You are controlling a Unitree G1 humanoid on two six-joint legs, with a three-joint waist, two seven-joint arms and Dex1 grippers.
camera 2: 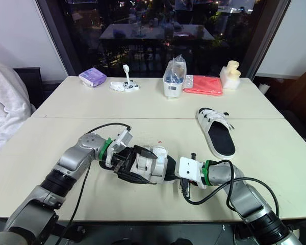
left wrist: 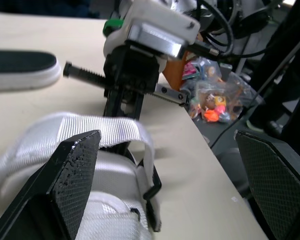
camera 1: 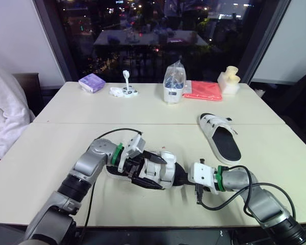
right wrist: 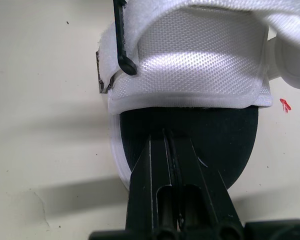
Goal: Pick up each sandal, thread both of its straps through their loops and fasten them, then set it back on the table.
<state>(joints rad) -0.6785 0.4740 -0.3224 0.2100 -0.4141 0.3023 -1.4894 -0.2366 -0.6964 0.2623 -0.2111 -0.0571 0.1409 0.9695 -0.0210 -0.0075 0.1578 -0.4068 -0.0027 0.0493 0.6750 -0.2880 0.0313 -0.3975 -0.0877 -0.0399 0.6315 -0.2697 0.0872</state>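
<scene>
Sandal (right wrist: 190,65) lies near table (camera 1: 66,153) front, long axis L–R btw your arms: right gripper (right wrist: 169,132) fingers together, tips on footbed; left gripper (left wrist: 165,140) spread wide astride white strap (left wrist: 105,127), so probably nearer for threading.

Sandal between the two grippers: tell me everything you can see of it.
The sandal is a slide with a black footbed, a white sole rim, and white mesh-and-webbing straps carrying thin black loops. It lies on the near table, between both arms. The right gripper is shut and sits on or just over the bare end of the footbed. The left gripper is open over a webbing strap that arches up; whether that strap is threaded is unclear.
</scene>
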